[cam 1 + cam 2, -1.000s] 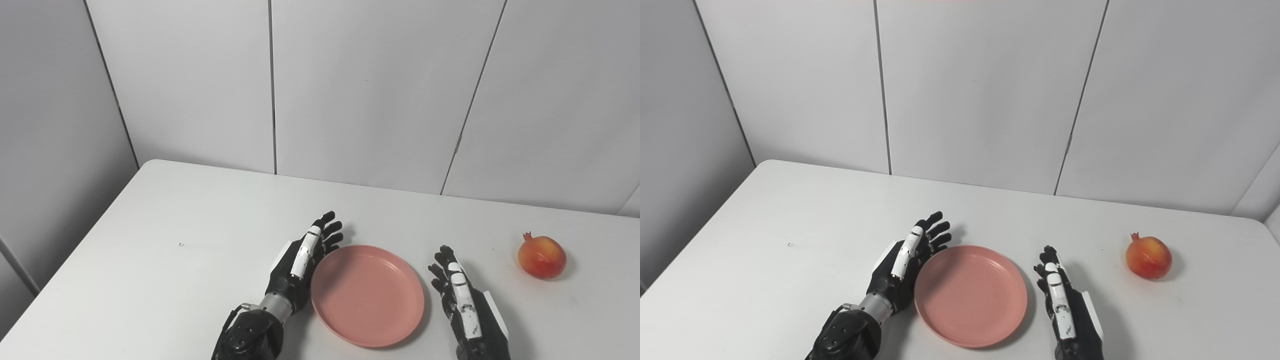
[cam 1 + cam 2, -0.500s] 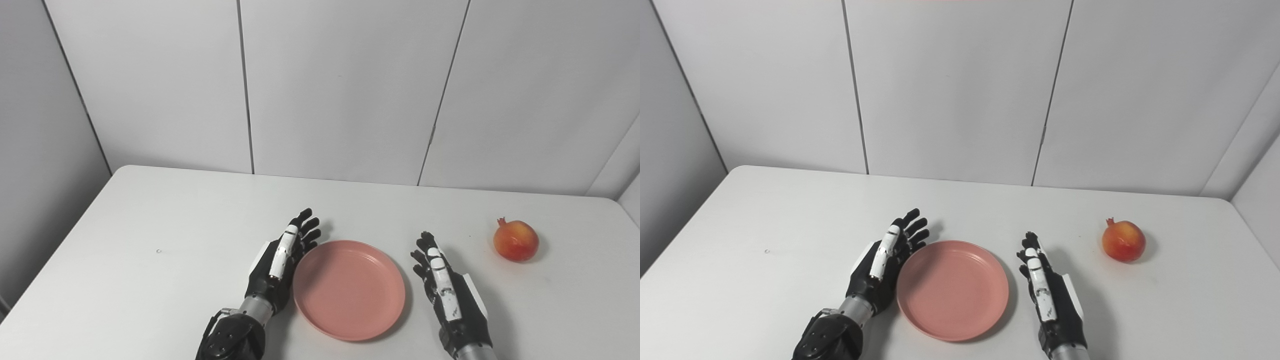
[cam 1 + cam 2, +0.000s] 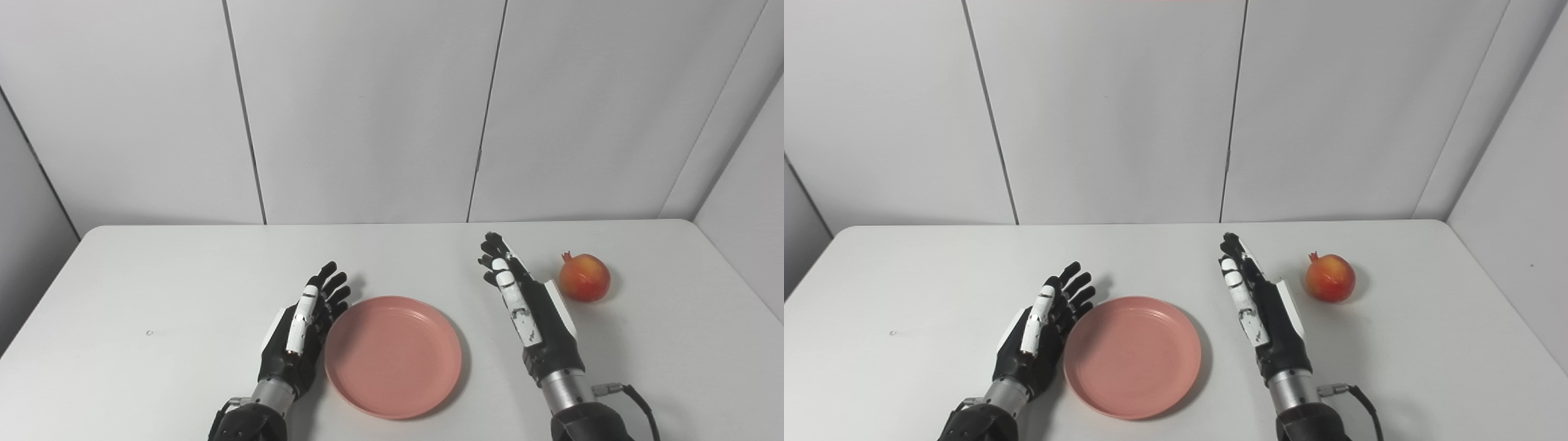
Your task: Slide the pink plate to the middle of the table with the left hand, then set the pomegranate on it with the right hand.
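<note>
At centre, near side: plate (image 3: 392, 356), pink, round, flat on the worktop (image 3: 153, 269), nothing on it.
Plate's left edge: left hand (image 3: 300, 334) stands on its side right against the rim; I cannot tell whether they touch.
Left fingers (image 3: 327, 285): stretched out and slightly fanned, pointing far and a little right, holding nothing.
Plate's right side: right hand (image 3: 530, 309) stands edge-on, apart from the rim, reaching farther than the plate's far edge.
Right fingers (image 3: 495, 252): straight and close together, pointing to the far side, holding nothing.
Pomegranate (image 3: 584, 277): red-orange, crown at upper left, resting on the worktop right of the right hand, near it but not touching, and well apart from the plate.
Worktop: white, with a small dark speck (image 3: 149, 333) at the left.
Behind: pale panelled wall (image 3: 367, 110).
</note>
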{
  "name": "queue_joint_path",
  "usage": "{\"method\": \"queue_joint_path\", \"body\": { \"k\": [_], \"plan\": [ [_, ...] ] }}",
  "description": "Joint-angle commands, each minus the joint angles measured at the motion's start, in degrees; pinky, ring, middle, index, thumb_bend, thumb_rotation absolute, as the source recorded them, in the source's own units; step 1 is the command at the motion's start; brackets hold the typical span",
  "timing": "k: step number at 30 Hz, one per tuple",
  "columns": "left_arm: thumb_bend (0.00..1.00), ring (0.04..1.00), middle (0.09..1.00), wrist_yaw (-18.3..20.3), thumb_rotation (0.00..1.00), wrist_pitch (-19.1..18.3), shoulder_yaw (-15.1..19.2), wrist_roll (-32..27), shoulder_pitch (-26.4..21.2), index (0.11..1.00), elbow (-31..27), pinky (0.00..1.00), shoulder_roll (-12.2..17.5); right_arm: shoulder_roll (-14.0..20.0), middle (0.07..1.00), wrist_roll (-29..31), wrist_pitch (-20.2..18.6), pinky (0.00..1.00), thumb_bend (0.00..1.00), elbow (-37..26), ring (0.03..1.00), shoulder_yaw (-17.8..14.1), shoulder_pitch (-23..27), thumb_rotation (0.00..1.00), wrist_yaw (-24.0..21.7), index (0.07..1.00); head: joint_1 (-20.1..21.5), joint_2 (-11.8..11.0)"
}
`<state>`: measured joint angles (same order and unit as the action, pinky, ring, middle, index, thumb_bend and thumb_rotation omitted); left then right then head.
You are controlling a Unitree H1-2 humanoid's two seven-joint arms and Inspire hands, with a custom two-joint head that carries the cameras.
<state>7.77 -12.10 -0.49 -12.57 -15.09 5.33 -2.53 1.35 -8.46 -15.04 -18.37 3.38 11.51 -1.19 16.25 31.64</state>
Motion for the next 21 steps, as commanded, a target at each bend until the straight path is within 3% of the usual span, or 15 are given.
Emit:
{"method": "queue_joint_path", "body": {
  "k": [1, 9, 13, 20, 21],
  "plan": [
    [0.41, 0.931, 0.937, 0.4, 1.0, 0.4, 0.5, -0.7, 0.4, 0.92, 1.0, 0.95, 0.3, 0.6, 0.898, -1.8, 1.0, 0.89, 0.32, -2.7, 0.895, -0.6, 2.3, 1.0, 1.2, 0.893, 0.0, 0.0],
    [0.41, 0.926, 0.933, 1.0, 1.0, 0.5, 1.2, -1.0, 0.4, 0.918, 1.6, 0.95, 0.4, 4.0, 0.87, -9.8, 1.6, 0.8, 0.43, -3.0, 0.856, -1.5, 4.7, 1.0, 2.8, 0.87, 1.7, -1.1],
    [0.4, 0.934, 0.938, 1.8, 1.0, 1.0, 1.6, -1.3, 0.6, 0.926, 2.1, 0.96, 1.0, 8.3, 0.854, -18.1, 1.3, 0.77, 0.54, -3.0, 0.833, -1.4, 5.9, 0.98, 3.7, 0.854, 3.7, -2.0],
    [0.4, 0.939, 0.944, 2.8, 1.0, 1.9, 2.2, -2.4, 0.4, 0.928, 3.4, 0.96, 1.5, 10.2, 0.859, -22.1, 1.4, 0.78, 0.61, -2.7, 0.838, -3.5, 6.3, 0.88, 5.1, 0.849, 6.3, -2.8],
    [0.4, 0.939, 0.945, 3.0, 1.0, 2.1, 2.3, -2.7, 0.4, 0.929, 3.6, 0.96, 1.7, 10.5, 0.862, -22.5, 1.3, 0.78, 0.64, -2.7, 0.841, -4.0, 6.3, 0.82, 5.3, 0.854, 6.3, -2.8]
  ]
}}
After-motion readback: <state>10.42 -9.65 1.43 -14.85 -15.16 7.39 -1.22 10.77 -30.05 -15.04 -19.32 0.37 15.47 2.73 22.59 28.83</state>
